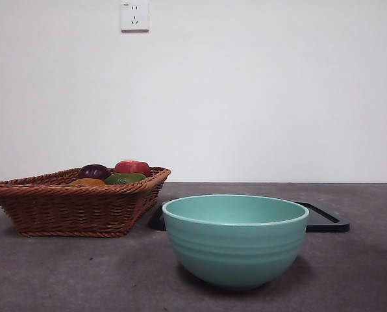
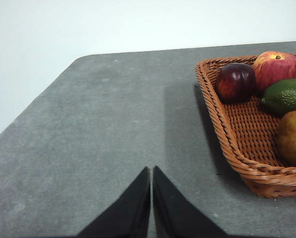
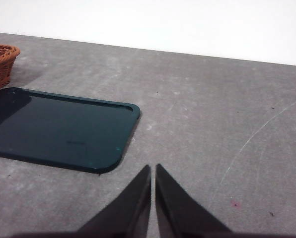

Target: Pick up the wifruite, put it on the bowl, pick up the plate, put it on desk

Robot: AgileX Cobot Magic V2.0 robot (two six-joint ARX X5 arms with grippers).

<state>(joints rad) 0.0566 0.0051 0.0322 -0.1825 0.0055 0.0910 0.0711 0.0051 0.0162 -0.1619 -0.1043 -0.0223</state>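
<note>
The bowl point(image 1: 236, 239) stands upright on the desk point(image 1: 63, 273), near the front and a little right of the middle in the front view. It is teal-green, with faint ribs on its outside, and nothing can be seen inside it from this low angle. Nothing touches it.

Behind the bowl lies a flat black tray point(image 1: 323, 218) on the desk; the bowl hides most of it, and only its two ends show on both sides. In the right wrist view the tray point(image 3: 58, 129) is bare, with a low raised rim.

To the left of the bowl, and apart from it, stands a wicker basket point(image 1: 70, 201). One corner of the basket is just beside the left end of the tray. Four fruits lie in the basket: a dark red-purple one point(image 2: 236, 82), a red and yellow one point(image 2: 276, 69), a green one point(image 2: 287, 95) and a yellow-brown one point(image 2: 293, 138). They lie close together at one side of the basket.

On the white wall behind there is a socket point(image 1: 134, 15).

The left gripper point(image 2: 151, 171) hangs over bare desk, well apart from the basket. Its jaws are closed together and hold nothing. The right gripper point(image 3: 153, 168) is over bare desk near a corner of the tray, also with jaws closed together and empty. No arm shows in the front view.
</note>
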